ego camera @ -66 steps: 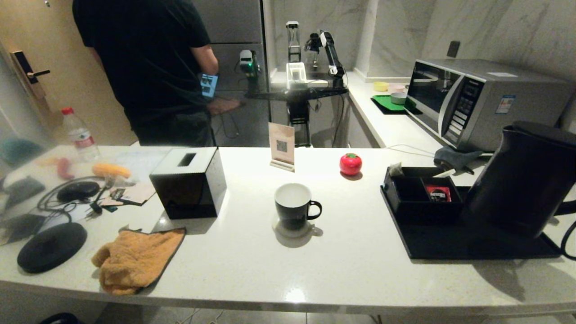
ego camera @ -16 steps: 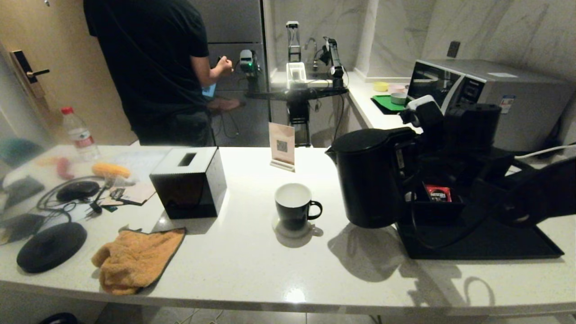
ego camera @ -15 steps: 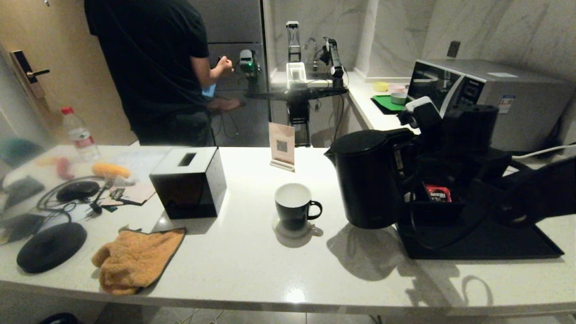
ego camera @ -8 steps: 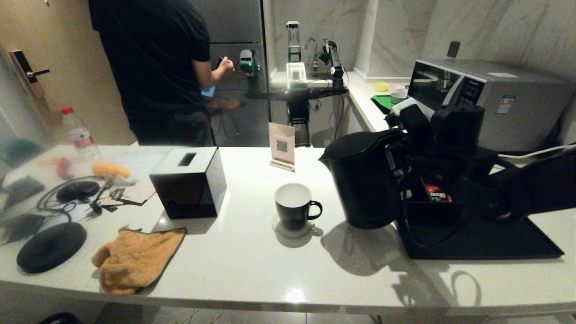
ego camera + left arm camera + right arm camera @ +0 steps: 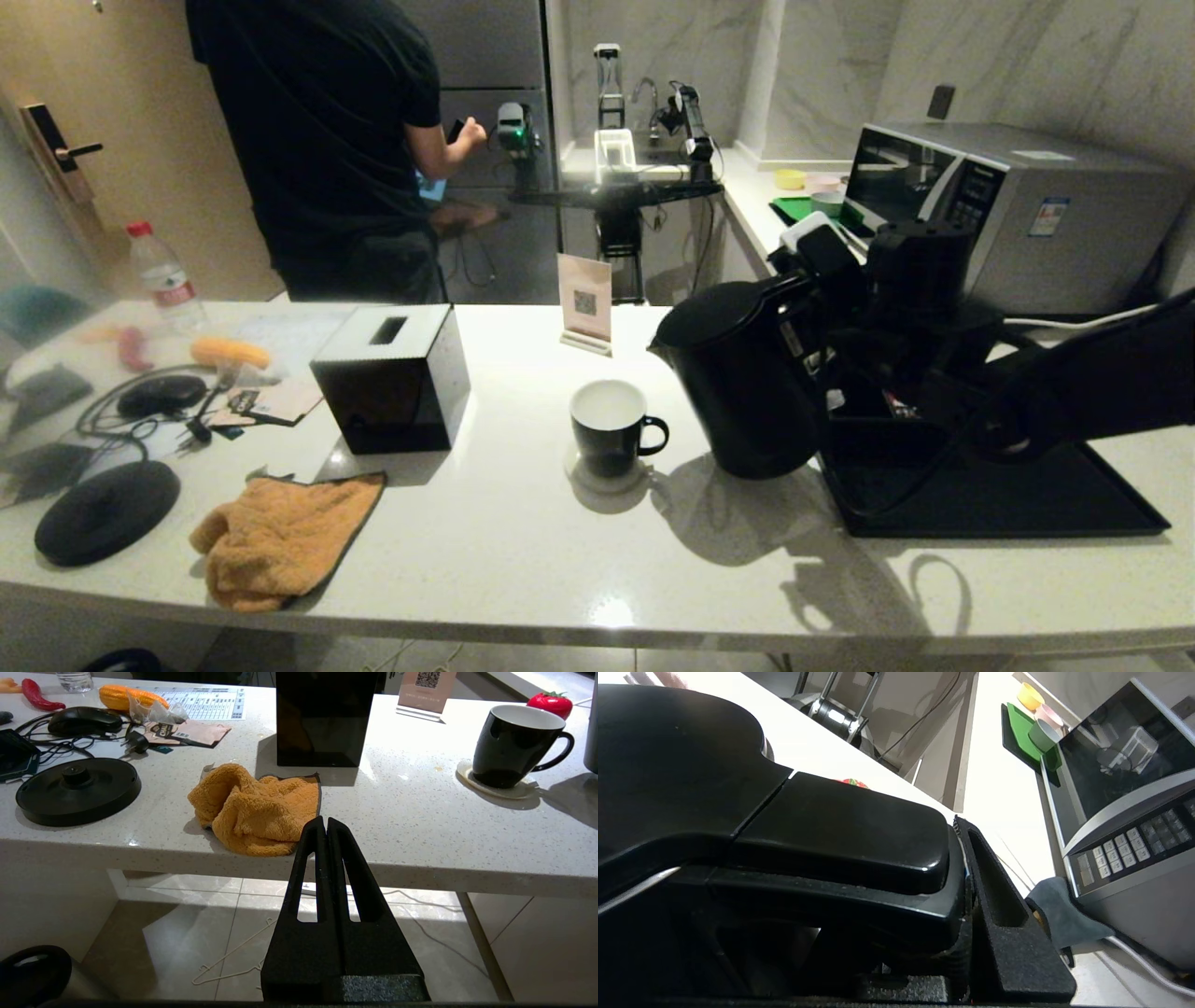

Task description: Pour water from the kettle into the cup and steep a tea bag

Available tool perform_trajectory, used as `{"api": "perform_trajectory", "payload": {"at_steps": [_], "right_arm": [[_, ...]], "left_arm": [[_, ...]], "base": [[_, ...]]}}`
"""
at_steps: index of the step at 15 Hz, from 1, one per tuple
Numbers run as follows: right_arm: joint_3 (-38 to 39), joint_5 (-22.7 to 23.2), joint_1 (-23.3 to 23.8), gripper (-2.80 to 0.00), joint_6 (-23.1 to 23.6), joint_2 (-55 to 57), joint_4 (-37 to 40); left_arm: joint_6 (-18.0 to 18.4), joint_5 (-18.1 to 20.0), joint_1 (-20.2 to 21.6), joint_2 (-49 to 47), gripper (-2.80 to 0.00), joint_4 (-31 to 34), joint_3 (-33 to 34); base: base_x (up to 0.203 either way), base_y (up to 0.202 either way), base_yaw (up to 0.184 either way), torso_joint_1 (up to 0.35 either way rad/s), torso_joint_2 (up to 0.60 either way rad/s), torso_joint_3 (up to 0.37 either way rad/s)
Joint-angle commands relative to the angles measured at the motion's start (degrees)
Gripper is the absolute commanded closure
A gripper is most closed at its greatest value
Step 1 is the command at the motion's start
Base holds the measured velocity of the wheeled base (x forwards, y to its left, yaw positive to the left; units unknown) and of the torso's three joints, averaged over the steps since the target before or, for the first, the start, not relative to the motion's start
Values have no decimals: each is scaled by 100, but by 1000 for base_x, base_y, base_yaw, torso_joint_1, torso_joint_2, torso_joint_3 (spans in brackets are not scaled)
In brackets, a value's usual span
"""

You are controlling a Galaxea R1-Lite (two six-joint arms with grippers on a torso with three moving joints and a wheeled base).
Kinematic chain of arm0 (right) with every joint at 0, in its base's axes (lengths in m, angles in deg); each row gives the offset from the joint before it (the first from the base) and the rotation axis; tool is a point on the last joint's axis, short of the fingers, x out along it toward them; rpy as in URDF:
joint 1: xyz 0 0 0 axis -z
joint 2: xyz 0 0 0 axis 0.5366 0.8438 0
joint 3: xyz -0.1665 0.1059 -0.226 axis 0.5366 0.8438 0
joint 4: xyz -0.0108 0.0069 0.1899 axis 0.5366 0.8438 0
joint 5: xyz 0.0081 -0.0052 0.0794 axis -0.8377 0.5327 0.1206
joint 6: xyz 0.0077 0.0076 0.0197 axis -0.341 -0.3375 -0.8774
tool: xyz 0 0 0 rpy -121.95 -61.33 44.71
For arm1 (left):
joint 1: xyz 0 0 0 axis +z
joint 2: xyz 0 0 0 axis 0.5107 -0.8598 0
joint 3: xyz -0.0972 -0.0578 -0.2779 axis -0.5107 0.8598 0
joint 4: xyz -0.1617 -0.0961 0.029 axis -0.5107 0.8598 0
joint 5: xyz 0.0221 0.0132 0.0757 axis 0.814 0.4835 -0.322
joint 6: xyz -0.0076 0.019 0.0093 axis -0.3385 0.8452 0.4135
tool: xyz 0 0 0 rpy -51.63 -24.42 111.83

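The right gripper, right of centre in the head view, has its jaws clamped on the handle of the kettle, which hangs tilted with its spout leaning toward the cup (white inside, on a pale coaster) at centre frame, the two near but apart. Right of the kettle a black tray lies on the bench. The left gripper, jaws pressed together, sits parked below the bench edge near an orange cloth.

Kettle tilted beside cup
Black kettle, lid shut, leans spout-first toward black mug; mug upright on coaster.
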Motion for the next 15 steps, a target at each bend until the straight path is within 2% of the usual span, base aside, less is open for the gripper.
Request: {"api": "perform_trajectory", "payload": {"at_steps": [1,10,15], "right_arm": [[-51,-11,-56,0,75,38,-29],[-141,-3,-118,0,1038,81,-82],[-515,-2,-280,0,1149,273,-82]], "left_arm": [[-5,-4,1,-5,0,-1,3],[-5,-4,1,-5,0,-1,5],[-5,-4,1,-5,0,-1,-4]], "base": [[0,0,0,0,0,0],[0,0,0,0,0,0],[0,0,0,0,0,0]]}}
